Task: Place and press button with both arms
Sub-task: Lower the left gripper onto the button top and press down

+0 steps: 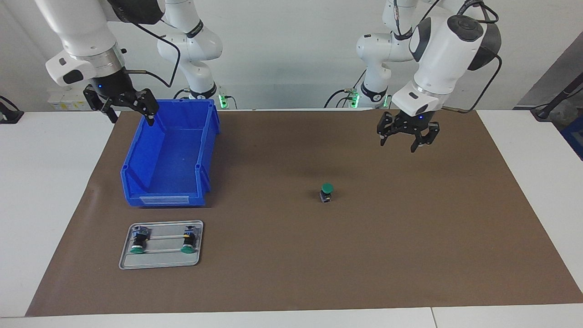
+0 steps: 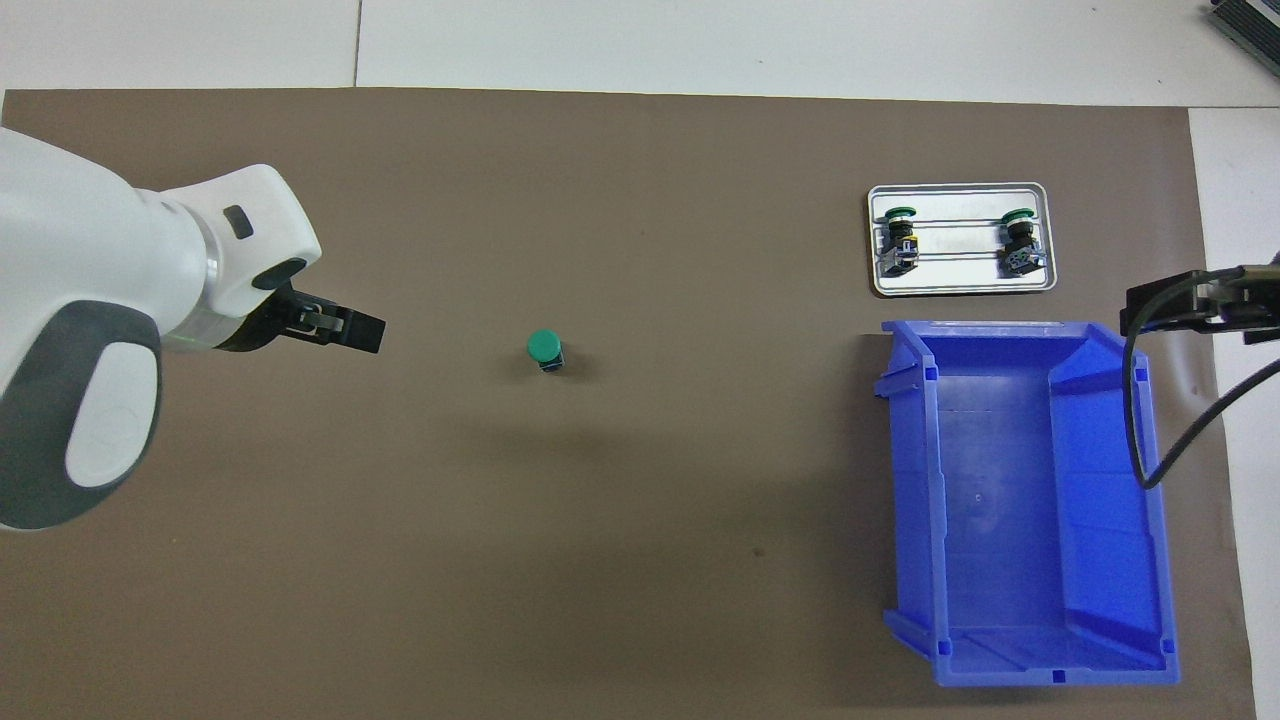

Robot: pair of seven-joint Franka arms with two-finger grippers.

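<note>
One green-capped button (image 1: 326,191) stands upright on the brown mat, near the middle; it also shows in the overhead view (image 2: 545,350). Two more buttons (image 1: 137,241) (image 1: 187,240) lie on their sides in a small metal tray (image 1: 159,258). My left gripper (image 1: 397,146) hangs open and empty in the air over the mat, apart from the standing button, toward the left arm's end. My right gripper (image 1: 132,120) is open and empty, up in the air by the rim of the blue bin (image 1: 136,155).
The blue bin (image 2: 940,480) sits at the right arm's end of the mat. The metal tray (image 2: 960,282) lies just farther from the robots than the bin. White table surrounds the mat (image 1: 410,237).
</note>
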